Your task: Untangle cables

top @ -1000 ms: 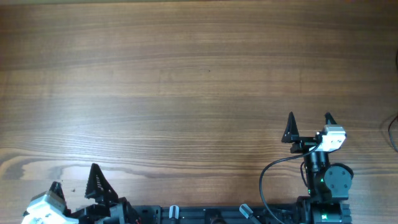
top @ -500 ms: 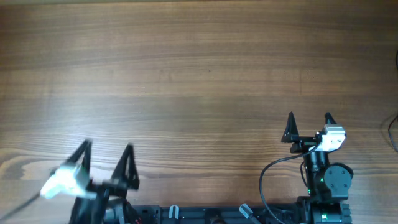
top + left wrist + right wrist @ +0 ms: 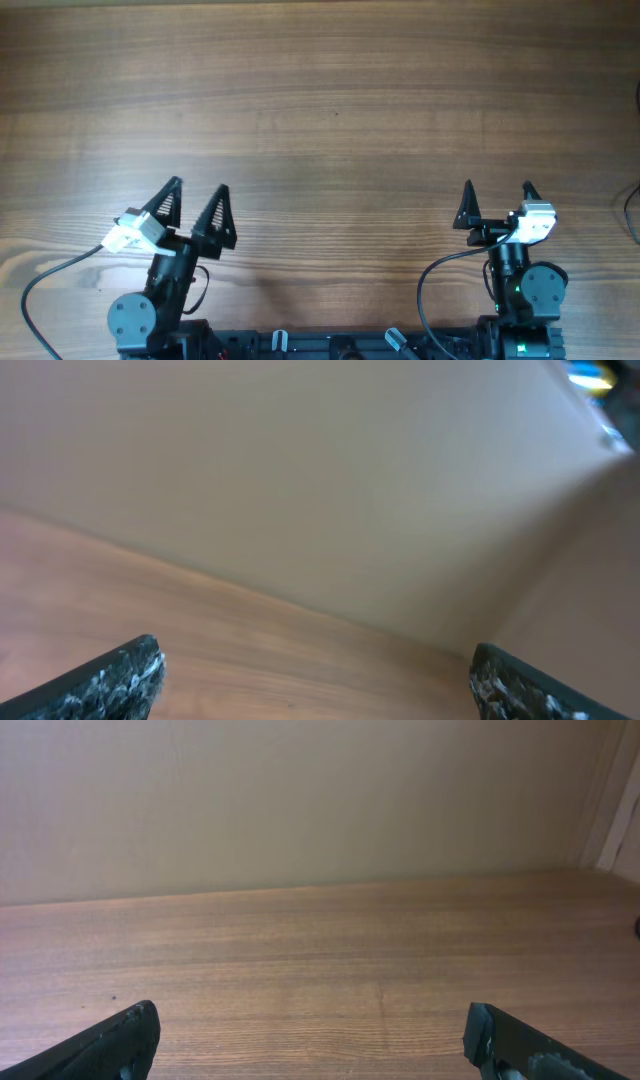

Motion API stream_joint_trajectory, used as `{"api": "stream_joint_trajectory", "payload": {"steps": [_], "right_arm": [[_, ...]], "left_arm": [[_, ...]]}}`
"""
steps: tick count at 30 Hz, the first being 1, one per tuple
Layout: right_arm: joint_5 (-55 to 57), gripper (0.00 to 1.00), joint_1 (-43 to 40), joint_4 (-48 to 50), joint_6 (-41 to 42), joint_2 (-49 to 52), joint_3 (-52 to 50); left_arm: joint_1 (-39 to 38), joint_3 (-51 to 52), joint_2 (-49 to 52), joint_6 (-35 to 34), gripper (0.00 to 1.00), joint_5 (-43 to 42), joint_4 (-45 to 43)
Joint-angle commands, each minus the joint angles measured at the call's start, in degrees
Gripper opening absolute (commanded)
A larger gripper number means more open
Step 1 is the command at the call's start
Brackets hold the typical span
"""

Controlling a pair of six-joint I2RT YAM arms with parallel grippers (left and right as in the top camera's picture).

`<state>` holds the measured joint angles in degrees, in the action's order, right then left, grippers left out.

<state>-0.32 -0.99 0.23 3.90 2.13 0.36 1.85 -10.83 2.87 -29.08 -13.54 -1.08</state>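
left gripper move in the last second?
Yes. In the overhead view the left gripper swung up and right from the near-left corner of the table, now level with the unmoved right gripper.

Soft, even light falls on the wooden table (image 3: 320, 110) in the overhead view. Its surface looks matte and its grain is sharp from edge to edge. A faint, diffuse shadow lies beside the left arm (image 3: 150, 300), and the black hardware along the bottom edge is dark and loses detail.

The left wrist view is blurred except for the fingers. The grain is smeared, the wall (image 3: 300, 480) is a flat beige, the fingers (image 3: 115, 680) of the left gripper (image 3: 312, 675) are sharp, and a blue spot (image 3: 590, 372) in the top right corner is unreadable.

The right wrist view is crisp and warm-toned, with clear grain up to the evenly lit wall. The tips of the right gripper (image 3: 310, 1035) are dark in the bottom corners.
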Motion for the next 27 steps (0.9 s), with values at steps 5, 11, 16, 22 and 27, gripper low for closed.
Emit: {"api": "stream_joint_trajectory", "payload": {"steps": [5, 11, 16, 22, 27], "right_arm": [[0.9, 1.0, 0.17, 0.22, 0.96, -0.02, -0.04], [0.9, 1.0, 0.17, 0.22, 0.94, -0.02, -0.04], [0.9, 1.0, 0.17, 0.22, 0.94, -0.02, -0.04], [0.9, 1.0, 0.17, 0.22, 0.94, -0.02, -0.04], [0.92, 1.0, 0.17, 0.22, 0.94, -0.02, -0.04]], "left_arm": [[-2.01, 9.46, -2.69, -4.07, 1.0, 21.33, -4.11], [-2.12, 10.49, -2.69, 12.17, 1.0, 15.37, -0.72], [-2.12, 10.49, -2.67, 16.81, 1.0, 13.75, 5.42], [-2.12, 10.47, -0.96, 16.9, 1.0, 11.8, 5.49], [-2.12, 10.47, 3.58, 16.9, 1.0, 11.65, 5.44]]}}
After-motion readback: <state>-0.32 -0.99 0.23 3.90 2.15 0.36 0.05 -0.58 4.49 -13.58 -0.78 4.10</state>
